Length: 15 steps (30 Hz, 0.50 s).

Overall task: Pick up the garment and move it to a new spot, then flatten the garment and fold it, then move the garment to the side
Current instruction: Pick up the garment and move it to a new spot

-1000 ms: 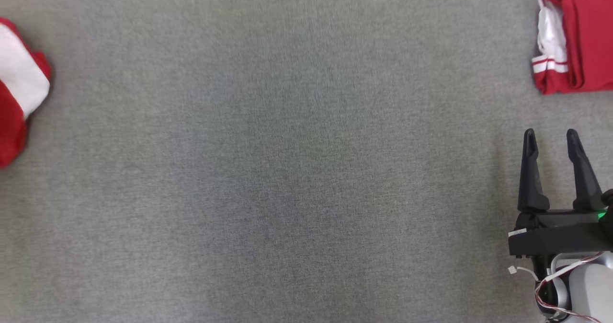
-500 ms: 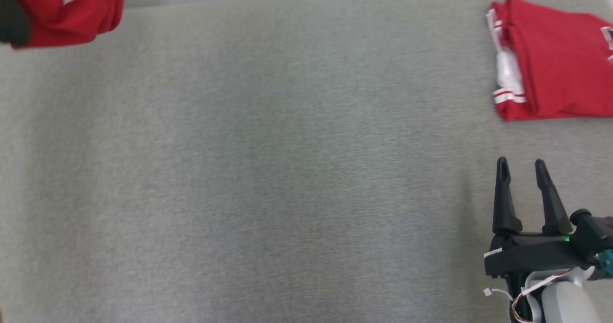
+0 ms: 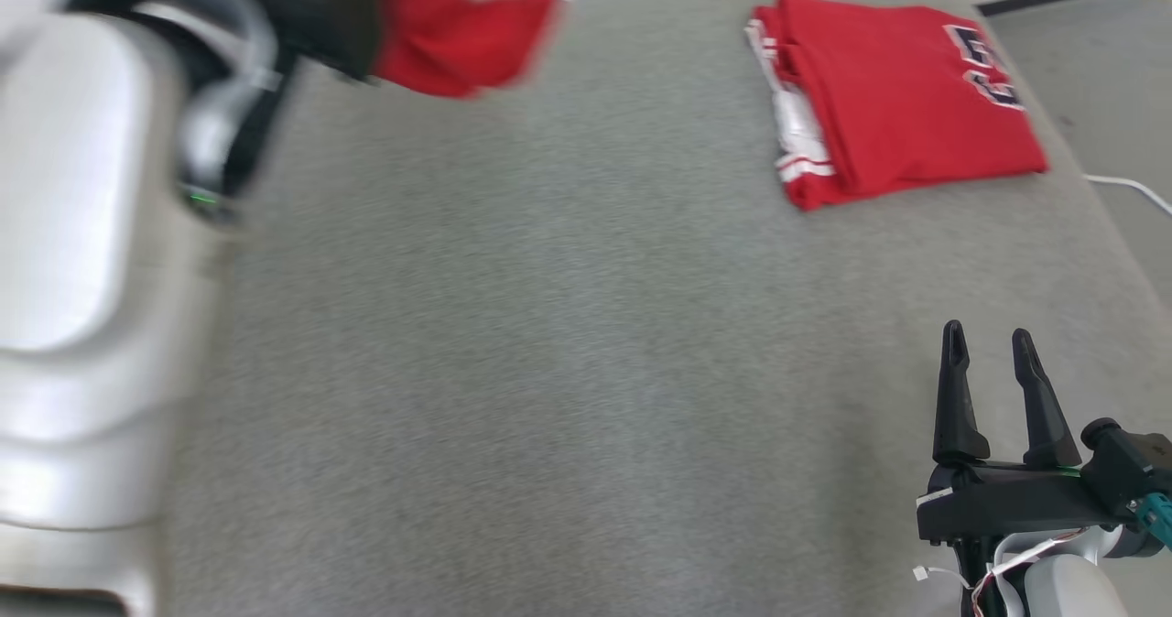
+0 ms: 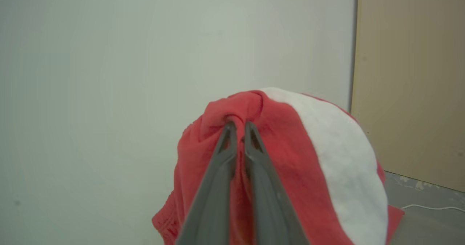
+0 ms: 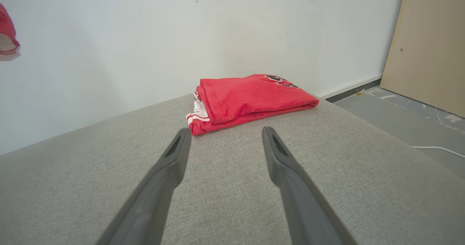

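A red and white garment hangs bunched in the air, and my left gripper is shut on a fold of it. In the head view the same garment shows blurred at the top, beyond my pale left forearm. It also appears as a small red patch at the far left of the right wrist view, garment. My right gripper stands open and empty low over the grey surface at the lower right; in its own view the right gripper points toward a folded red garment.
A folded red garment with white trim lies at the far right of the grey padded surface; it also shows ahead as the folded garment. A white wall stands behind. The floor with a white cable lies past the right edge.
The head camera has swung, so the whole picture shifted. The held garment has risen from the left side to the top of the view, and my left forearm has come into the picture.
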Motion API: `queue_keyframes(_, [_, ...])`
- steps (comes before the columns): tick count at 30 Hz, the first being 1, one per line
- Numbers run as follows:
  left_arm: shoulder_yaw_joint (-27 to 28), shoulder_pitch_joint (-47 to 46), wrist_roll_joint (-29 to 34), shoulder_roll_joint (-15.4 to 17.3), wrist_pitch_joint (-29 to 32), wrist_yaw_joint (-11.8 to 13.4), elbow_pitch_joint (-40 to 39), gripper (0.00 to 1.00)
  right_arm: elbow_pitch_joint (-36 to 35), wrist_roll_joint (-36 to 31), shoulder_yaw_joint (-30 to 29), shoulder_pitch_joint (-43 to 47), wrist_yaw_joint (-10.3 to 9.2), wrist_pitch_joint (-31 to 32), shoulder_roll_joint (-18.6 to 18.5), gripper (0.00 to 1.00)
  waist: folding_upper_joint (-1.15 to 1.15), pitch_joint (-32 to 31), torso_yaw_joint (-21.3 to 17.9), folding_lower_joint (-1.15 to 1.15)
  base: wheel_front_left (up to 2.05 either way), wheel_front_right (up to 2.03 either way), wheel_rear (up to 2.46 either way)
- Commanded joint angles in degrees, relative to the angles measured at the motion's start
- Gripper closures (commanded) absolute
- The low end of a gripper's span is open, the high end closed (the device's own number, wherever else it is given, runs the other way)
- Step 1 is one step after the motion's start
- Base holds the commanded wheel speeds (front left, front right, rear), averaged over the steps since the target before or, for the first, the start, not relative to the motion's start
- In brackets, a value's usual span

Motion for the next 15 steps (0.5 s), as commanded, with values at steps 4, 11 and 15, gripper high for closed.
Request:
queue_keyframes(4, [-2.34,3.29,-1.19,-5.13,-2.33,0.95,0.86,1.0,-0.18,0.88,0.46,0.48,-0.16,-0.26,0.2,0.0,0.0,0.02,-4.79,0.01,0.0,0.0,0.0])
queue_keyframes(11, [-5.46,13.49,-2.33,-8.72,-6.71,2.63,3.06,1.0,-0.16,1.49,0.72,0.78,-0.15,-0.26,0.2,0.0,0.0,0.01,-5.01,0.01,0.0,0.0,0.0])
queue_keyframes(15, [-6.13,21.02,-2.13,-7.97,-9.3,4.1,4.89,1.0,0.17,1.3,0.72,0.99,-0.16,-0.26,0.18,0.0,0.0,-0.2,-3.46,0.01,0.0,0.0,0.0])
